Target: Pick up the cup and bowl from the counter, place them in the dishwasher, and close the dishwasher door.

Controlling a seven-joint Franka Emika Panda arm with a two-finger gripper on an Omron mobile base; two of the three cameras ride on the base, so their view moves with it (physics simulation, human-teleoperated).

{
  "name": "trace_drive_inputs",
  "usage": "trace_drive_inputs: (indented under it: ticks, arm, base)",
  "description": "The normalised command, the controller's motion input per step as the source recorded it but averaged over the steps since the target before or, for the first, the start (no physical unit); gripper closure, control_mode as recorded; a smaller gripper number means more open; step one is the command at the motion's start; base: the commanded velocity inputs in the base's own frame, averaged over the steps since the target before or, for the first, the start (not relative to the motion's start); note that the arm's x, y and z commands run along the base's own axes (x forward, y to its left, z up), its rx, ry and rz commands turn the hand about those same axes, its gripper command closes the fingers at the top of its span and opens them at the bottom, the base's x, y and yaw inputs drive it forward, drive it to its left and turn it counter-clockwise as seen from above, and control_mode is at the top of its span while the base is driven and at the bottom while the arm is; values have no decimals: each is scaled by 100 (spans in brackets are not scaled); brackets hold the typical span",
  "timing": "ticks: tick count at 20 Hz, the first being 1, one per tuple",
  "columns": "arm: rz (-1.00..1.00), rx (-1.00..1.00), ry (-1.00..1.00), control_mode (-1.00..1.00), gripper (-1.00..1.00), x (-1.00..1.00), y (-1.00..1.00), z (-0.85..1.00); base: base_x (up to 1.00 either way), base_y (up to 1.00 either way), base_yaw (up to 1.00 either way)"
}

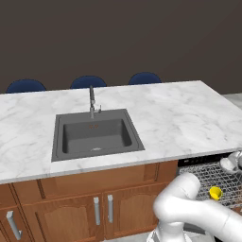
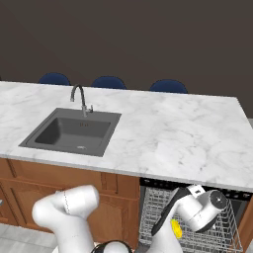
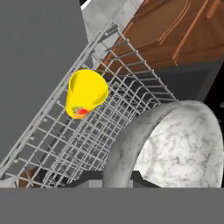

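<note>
While over wire rack point(image 3: 131, 87): round marbled bowl point(image 3: 175, 140), yellow tapered cup point(image 3: 86, 93).

There was one cup point(image 3: 86, 93), yellow, and one bowl point(image 3: 175, 144). One wire rack point(image 2: 225, 227) sat in one dishwasher point(image 2: 192, 185). The counter point(image 1: 179, 118) held one sink point(image 1: 94, 134) with one faucet point(image 1: 93, 101). Three blue chairs point(image 1: 88, 82) stood behind it.

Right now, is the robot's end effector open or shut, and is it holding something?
End effector: shut on the bowl, held over the dishwasher rack.
</note>
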Motion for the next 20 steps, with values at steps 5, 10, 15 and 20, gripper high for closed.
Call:
trace_drive_inputs:
  ticks: [5,10,15,20]
  arm:
    - [2,-1,0,-100,100,0,-28,-58]
    - [2,0,0,-100,100,0,-29,-63]
    - [3,0,0,-100,100,0,-30,-64]
    - [3,0,0,-100,100,0,-25,-66]
  base:
    - [0,0,0]
    - [0,0,0]
    - [0,0,0]
    - [0,0,0]
